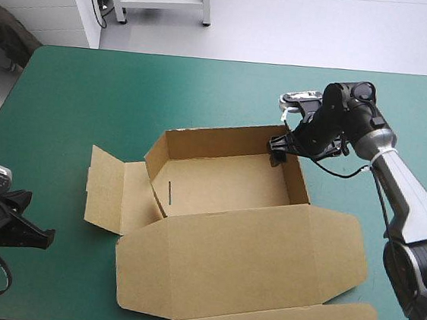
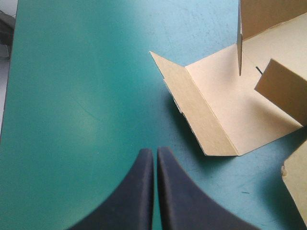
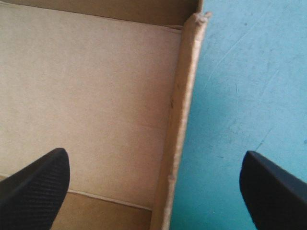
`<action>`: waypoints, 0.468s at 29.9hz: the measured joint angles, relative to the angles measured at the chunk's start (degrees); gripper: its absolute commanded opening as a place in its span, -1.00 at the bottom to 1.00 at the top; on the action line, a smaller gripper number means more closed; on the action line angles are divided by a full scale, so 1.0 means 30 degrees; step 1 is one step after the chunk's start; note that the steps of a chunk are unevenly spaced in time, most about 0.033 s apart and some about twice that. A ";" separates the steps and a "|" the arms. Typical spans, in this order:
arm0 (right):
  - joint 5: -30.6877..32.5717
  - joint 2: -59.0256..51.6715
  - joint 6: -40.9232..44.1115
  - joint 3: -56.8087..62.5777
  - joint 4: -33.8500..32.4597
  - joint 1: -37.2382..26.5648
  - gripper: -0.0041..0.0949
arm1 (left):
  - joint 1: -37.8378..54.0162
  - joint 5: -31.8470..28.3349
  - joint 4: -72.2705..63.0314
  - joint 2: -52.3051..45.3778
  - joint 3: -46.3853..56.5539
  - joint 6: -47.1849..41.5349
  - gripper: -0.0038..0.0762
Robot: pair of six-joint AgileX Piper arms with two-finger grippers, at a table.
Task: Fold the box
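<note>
Alignment is judged to be what the step in hand needs. The right tool (image 1: 279, 147) stands wide open at the 2 o'clock corner of the box (image 1: 226, 184), with one black finger inside and one outside the right wall (image 3: 180, 120), and nothing is gripped. If that wall is to be pinched or pressed upright, the tool should be lowered squarely over its top edge. That way the board is caught flat between the fingers and not buckled at the slightly crushed corner, and any pull is best kept along the crease. The left tool (image 2: 155, 152) is closed on nothing and hangs over bare teal-green cover at about 8 o'clock on the worktop (image 1: 129, 90), well apart from the box; it could be brought in to steady the board. The box sits at the worktop's centre and is made of brown board, matte and stiff, with sharp cut edges. Far, right and near walls are raised. A side flap (image 1: 107, 187) lies toward 9 o'clock, its outer strip tilted up at a crease. The broad lid (image 1: 249, 255), with slanted corners, is spread flat toward 5 o'clock. A thin slot (image 1: 170, 191) is cut in the floor.
</note>
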 measured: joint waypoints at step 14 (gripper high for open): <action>-0.0117 0.1583 0.0038 0.0000 -0.0597 0.0000 -0.08 | 0.0000 0.0096 0.0000 0.0000 0.0000 0.0000 -0.88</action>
